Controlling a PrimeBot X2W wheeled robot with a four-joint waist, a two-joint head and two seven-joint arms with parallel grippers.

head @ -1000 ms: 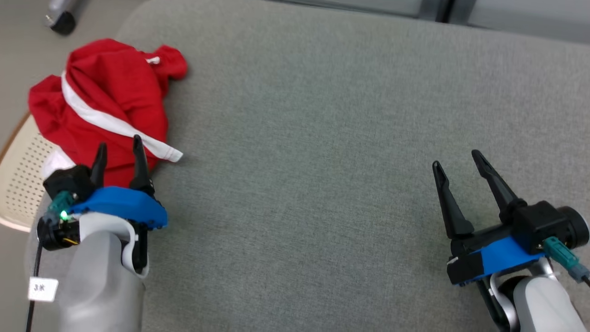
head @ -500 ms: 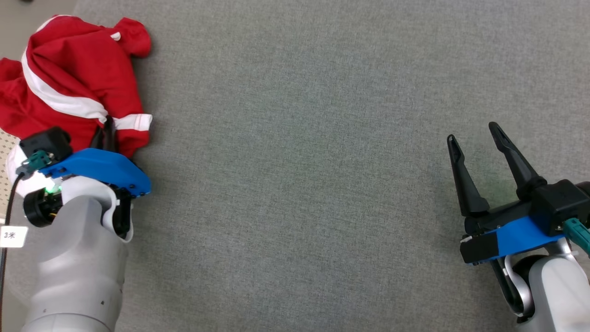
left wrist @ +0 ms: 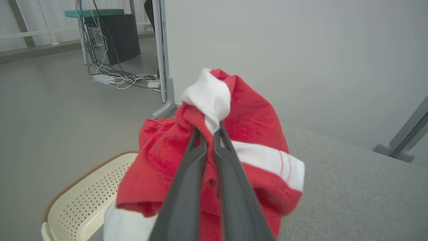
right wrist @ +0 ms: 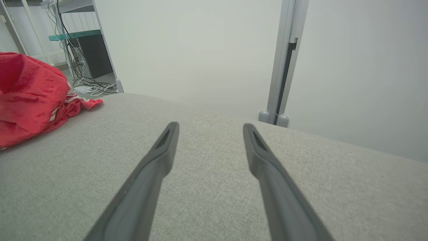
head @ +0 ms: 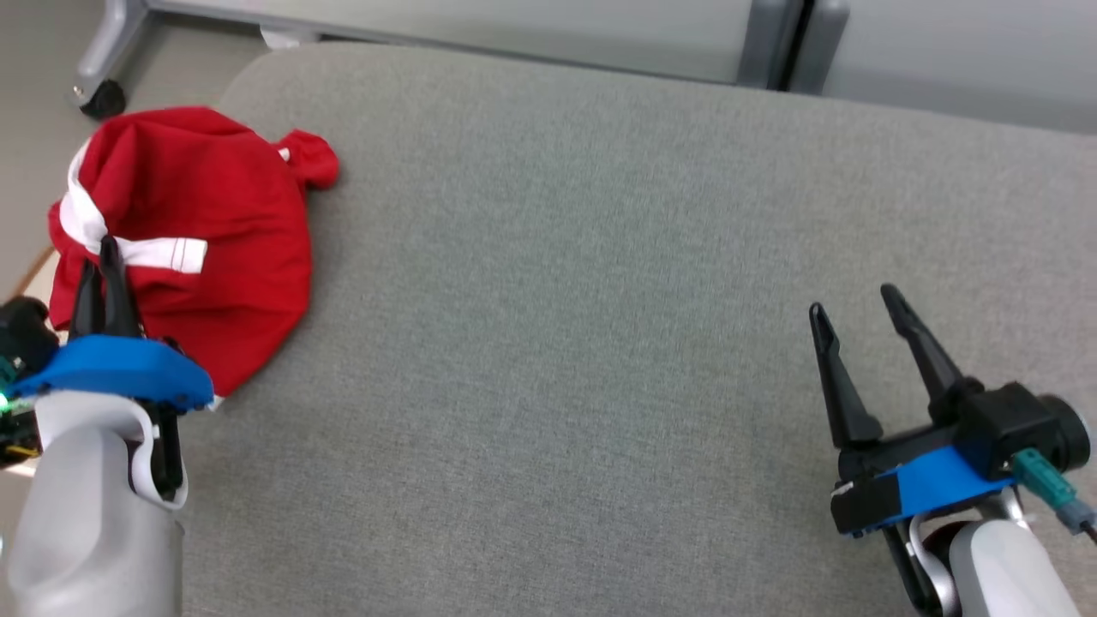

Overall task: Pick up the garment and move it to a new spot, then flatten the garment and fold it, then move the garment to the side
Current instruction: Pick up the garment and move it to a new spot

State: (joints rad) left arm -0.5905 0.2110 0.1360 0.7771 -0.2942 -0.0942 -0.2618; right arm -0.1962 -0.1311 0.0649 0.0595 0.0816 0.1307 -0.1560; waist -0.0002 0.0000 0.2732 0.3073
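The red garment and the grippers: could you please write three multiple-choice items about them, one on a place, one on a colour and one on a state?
1. At which part of the grey surface is the garment, in the head view?
A. its middle
B. its left end
C. its right end

2. What colour is the band across the garment?
A. yellow
B. black
C. white

3. In what state is the right gripper?
A. open, holding nothing
B. shut on the garment
C. shut on nothing

Answers:
1 B: the garment sits at the surface's left end, where the left gripper is shut on it.
2 C: a white strip crosses the red cloth.
3 A: its two fingers stand well apart over bare surface, with nothing between them.
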